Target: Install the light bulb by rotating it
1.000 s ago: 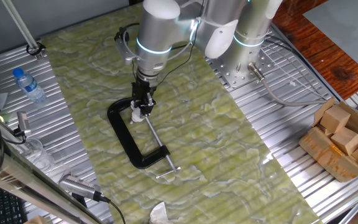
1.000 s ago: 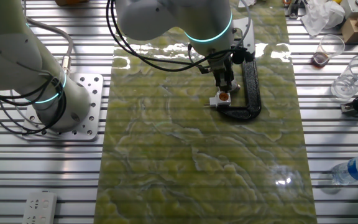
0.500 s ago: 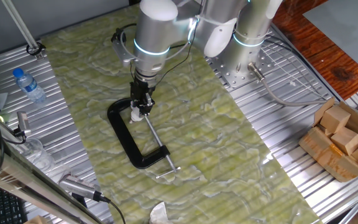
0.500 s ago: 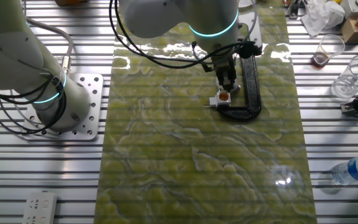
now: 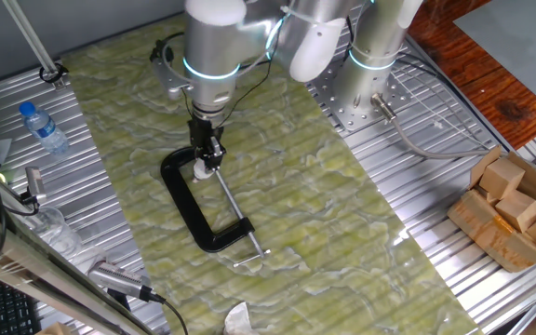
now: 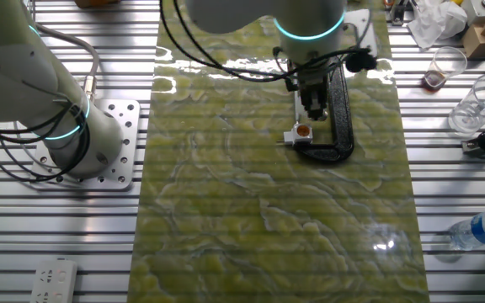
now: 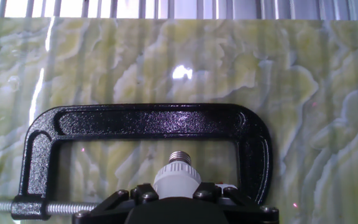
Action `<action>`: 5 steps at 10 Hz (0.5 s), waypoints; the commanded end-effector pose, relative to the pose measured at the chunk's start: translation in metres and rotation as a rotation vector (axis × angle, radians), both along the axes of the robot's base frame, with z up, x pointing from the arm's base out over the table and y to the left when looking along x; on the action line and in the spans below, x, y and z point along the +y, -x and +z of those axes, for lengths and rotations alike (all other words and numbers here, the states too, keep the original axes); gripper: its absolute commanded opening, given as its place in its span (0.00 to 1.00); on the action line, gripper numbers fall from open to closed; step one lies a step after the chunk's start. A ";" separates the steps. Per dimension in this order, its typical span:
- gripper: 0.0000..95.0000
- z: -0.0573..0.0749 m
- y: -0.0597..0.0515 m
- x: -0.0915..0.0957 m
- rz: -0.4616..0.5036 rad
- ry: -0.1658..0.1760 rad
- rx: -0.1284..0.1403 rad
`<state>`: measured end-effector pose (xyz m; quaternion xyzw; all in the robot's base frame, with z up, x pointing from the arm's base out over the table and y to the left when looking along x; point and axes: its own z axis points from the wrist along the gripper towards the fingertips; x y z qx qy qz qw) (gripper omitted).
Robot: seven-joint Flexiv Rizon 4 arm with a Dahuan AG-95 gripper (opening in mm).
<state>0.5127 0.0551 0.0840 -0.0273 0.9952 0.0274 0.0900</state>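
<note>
**Bulb held inside clamp frame; wrist has tilted**

Hand view: the gripper [image 7: 178, 200] is closed on the light bulb [image 7: 177, 177], its metal threaded base pointing forward into the open span of the black C-clamp [image 7: 148, 122]. The thread is bare; no socket shows ahead of it.

One fixed view: compared with a second ago, the arm's upper joint has swung toward the left of the frame, while the bulb [image 5: 201, 169] is still just inside the clamp [image 5: 186, 207], near its steel screw [image 5: 235, 209]. All lies on the green marbled mat [image 5: 342, 214].

Judgement: the bulb is being lifted and tilted, clear of the socket; seating cannot be confirmed.
</note>
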 end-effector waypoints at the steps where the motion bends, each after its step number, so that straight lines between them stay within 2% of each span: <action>1: 0.00 0.005 -0.002 0.001 0.041 0.017 0.066; 2: 0.00 0.007 -0.003 0.000 0.055 0.025 0.080; 5: 0.00 0.009 -0.004 -0.001 0.074 0.048 0.098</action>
